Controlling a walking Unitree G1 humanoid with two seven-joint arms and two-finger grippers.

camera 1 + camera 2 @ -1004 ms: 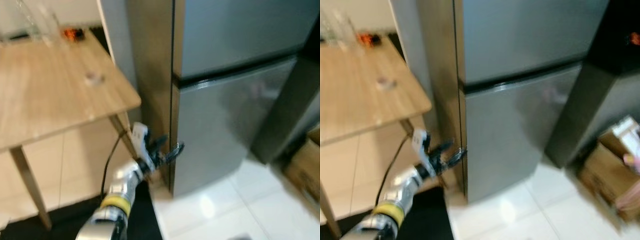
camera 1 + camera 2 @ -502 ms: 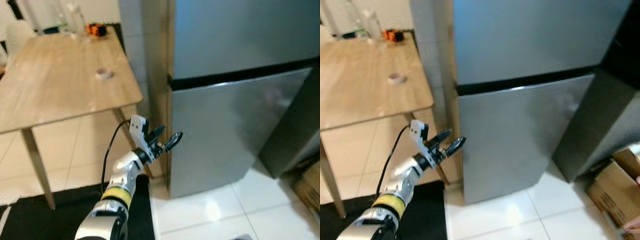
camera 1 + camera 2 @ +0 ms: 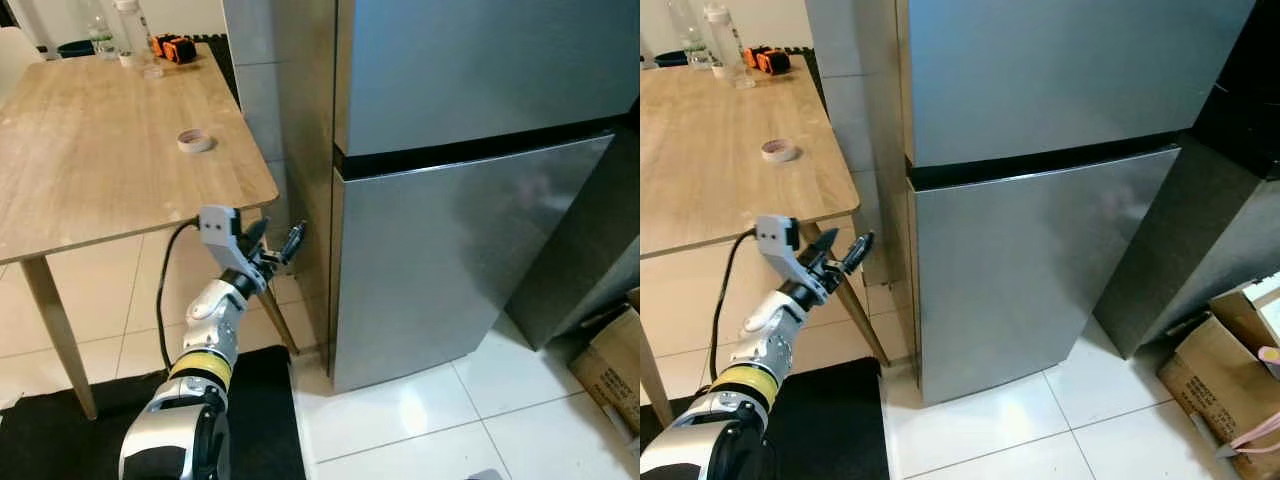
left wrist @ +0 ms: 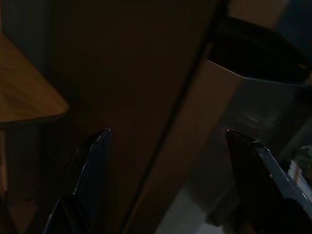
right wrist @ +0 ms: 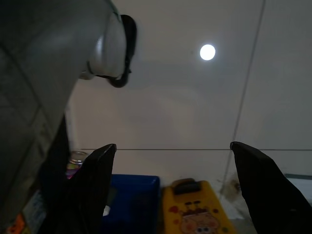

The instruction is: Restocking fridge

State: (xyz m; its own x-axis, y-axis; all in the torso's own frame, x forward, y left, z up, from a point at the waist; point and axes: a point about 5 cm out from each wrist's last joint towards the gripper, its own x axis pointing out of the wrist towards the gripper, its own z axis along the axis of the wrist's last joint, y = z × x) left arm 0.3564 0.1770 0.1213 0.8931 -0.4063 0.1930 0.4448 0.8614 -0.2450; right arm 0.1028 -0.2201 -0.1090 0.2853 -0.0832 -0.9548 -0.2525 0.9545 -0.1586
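Note:
A steel two-door fridge stands shut in front of me, its lower door below a dark seam. My left gripper is raised beside the fridge's left side panel, a short way off the door edge, fingers open and holding nothing. In the left wrist view the two fingers spread wide before the dark fridge side. The right arm hangs low; its open fingers point down at the white tiled floor.
A wooden table stands left of the fridge with a tape roll, bottles and an orange item at its far edge. A cardboard box sits at right. A black mat lies below. A yellow item and a blue item lie on the floor.
The left gripper has drawn back left and upward, away from the fridge door edge toward the table corner. The head camera has also shifted, so the whole scene sits differently.

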